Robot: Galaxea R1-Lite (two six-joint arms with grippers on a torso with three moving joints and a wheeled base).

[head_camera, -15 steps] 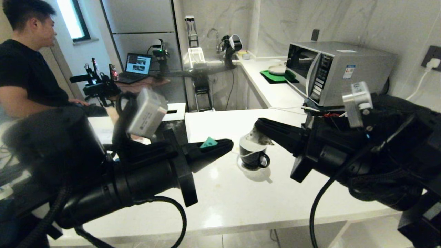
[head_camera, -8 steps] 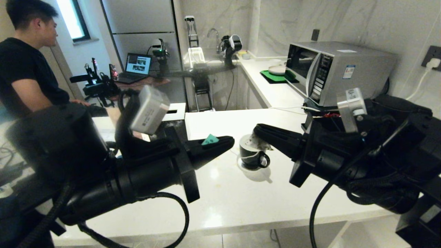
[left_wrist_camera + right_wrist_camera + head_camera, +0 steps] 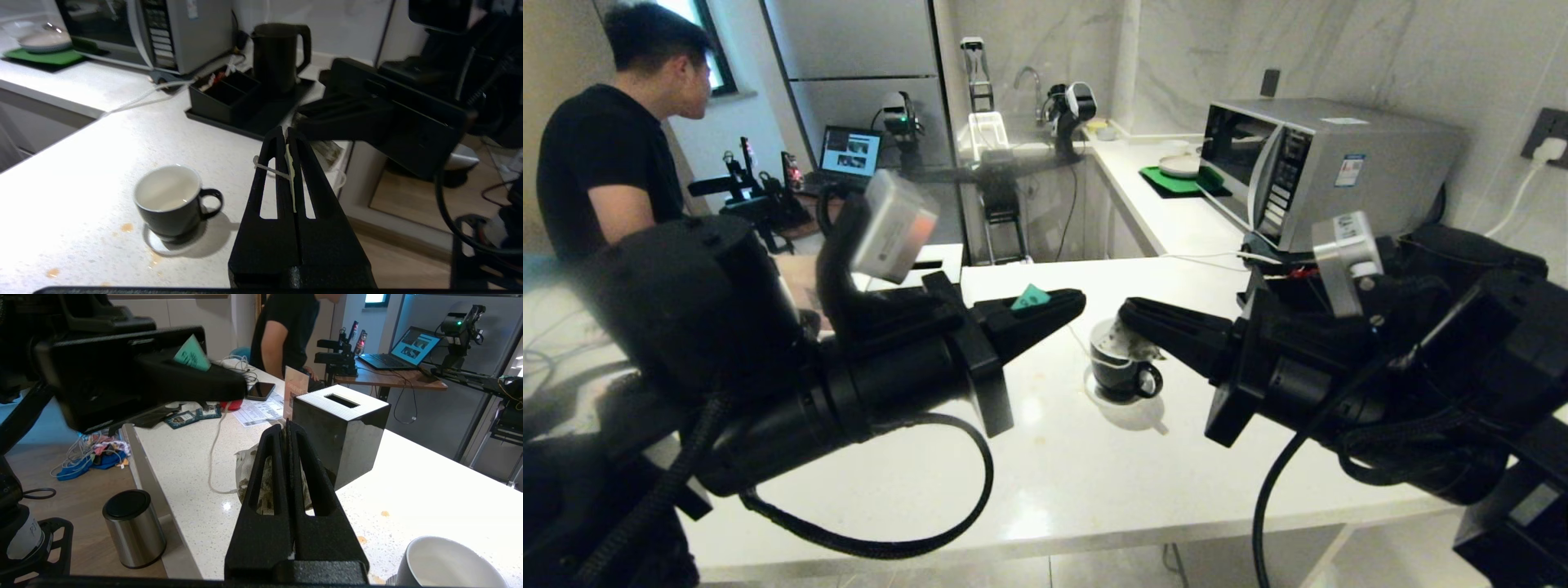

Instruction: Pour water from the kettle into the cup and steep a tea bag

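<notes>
Risen a little at 9 o'clock of the cup [image 3: 1117, 369], left gripper [image 3: 1068, 305] clamped on the green tag [image 3: 1030, 298], right gripper [image 3: 1131, 314] pinching the tea bag [image 3: 1131, 343] high up on the robot's side of the cup, pour from the kettle [image 3: 278, 53] seemingly done, steeping left.

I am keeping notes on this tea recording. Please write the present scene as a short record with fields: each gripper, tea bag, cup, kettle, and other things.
left gripper: shut on the green tag and string, raised beside the cup
right gripper: shut on the tea bag, held up on the robot's side of the cup
cup: upright on the white counter, handle toward the right arm
kettle: upright on a black tray, untouched
other: microwave, black tissue box, a person sitting at the far left
</notes>
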